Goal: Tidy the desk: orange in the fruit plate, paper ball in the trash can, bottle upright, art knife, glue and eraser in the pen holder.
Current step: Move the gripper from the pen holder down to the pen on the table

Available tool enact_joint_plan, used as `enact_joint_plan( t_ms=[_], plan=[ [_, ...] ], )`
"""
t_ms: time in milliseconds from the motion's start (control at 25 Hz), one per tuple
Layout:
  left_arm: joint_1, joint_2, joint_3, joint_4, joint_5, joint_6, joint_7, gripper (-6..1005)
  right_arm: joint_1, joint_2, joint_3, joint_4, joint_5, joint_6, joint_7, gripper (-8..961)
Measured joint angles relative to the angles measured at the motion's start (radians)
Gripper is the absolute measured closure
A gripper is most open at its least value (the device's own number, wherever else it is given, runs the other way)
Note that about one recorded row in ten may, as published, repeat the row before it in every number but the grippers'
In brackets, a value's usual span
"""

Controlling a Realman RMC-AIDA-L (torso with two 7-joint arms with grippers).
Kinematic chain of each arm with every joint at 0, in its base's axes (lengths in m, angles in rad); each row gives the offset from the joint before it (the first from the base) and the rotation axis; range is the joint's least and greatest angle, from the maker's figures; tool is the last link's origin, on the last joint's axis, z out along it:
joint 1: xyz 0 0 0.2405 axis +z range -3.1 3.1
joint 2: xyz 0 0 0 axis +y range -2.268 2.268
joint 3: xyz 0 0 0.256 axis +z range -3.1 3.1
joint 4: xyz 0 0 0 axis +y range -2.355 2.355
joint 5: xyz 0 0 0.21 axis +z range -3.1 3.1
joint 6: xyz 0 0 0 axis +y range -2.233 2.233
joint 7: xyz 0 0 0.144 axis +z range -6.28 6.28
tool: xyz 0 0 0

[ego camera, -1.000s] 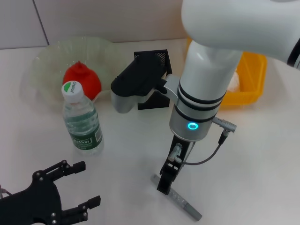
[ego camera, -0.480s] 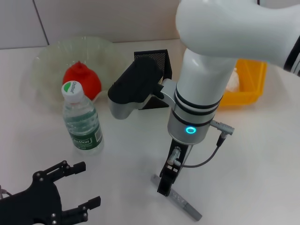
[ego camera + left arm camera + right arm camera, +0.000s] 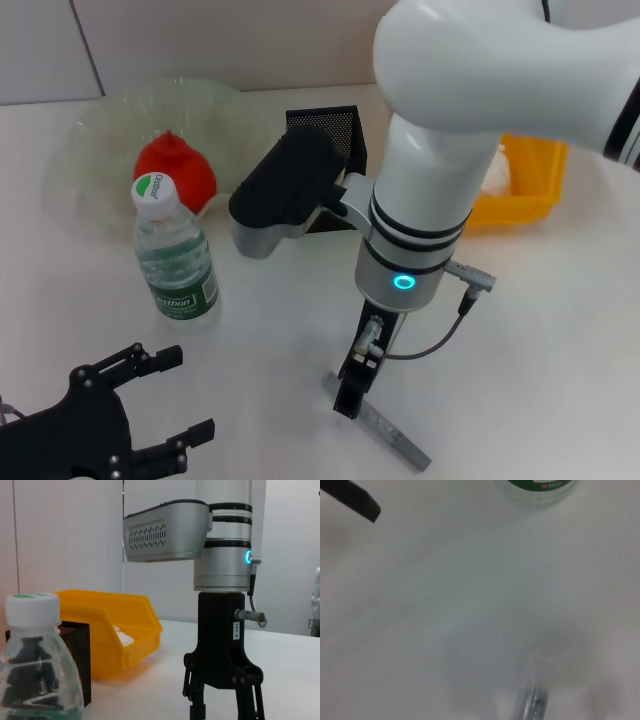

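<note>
- Drift of the right arm, small, toward the robot's left and lower over the last second; art knife [image 3: 385, 430] unmoved, flat on the desk [image 3: 560, 340].
- Right gripper [image 3: 350, 405] pointing straight down, tips at the knife's far end, fingers spread in the left wrist view and nothing gripped yet.
- Probably the final approach before pinching the knife for the pen holder [image 3: 330, 125].
- Already settled: orange [image 3: 175, 170] in the fruit plate [image 3: 100, 120], bottle [image 3: 175, 265] upright.
- Left gripper [image 3: 185, 392] parked low at the near left, fingers released.
</note>
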Motion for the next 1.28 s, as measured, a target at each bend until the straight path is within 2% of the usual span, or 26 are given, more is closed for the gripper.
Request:
enact_joint_plan(
  t_ms=[560,1120,1280],
  plan=[
    [0.0,0.0,0.0,0.0,0.0,0.003,0.0,186,0.001,0.0,-0.053,0.003,0.014,0.026,0.0,234],
    [0.001,0.0,0.0,0.0,0.0,0.005,0.0,186,0.014,0.0,-0.042,0.028,0.024,0.019,0.0,250],
    [0.0,0.0,0.0,0.0,0.0,0.006,0.0,186,0.016,0.0,-0.045,0.03,0.024,0.016,0.0,405]
  ],
)
